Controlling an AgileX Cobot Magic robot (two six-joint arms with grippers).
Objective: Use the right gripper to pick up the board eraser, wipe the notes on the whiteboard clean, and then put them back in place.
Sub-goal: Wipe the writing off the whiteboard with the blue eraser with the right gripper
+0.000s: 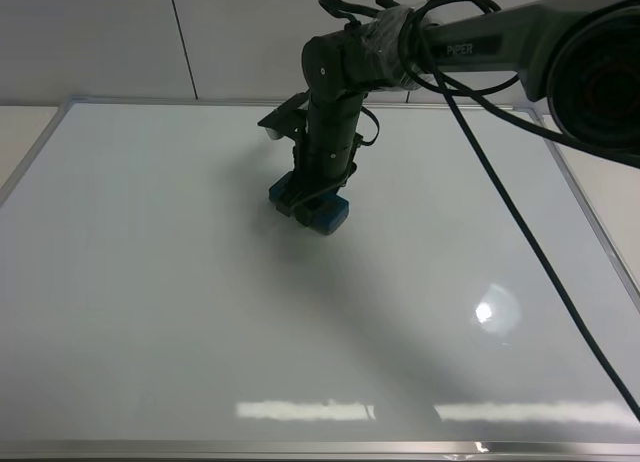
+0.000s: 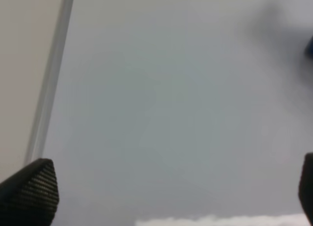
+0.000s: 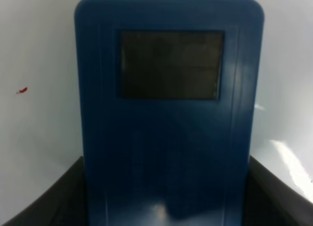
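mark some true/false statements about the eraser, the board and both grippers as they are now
1. The right gripper is shut on the board eraser. True.
2. The board eraser is at the whiteboard's near bottom edge. False: it is over the upper middle of the board.
3. The left gripper holds a marker. False: its jaws stand wide open with nothing between them.
4. A small red trace of the notes shows on the board beside the eraser. True.

The board eraser (image 1: 332,216) lies on the whiteboard (image 1: 150,282), behind centre, beneath the right gripper (image 1: 312,198).
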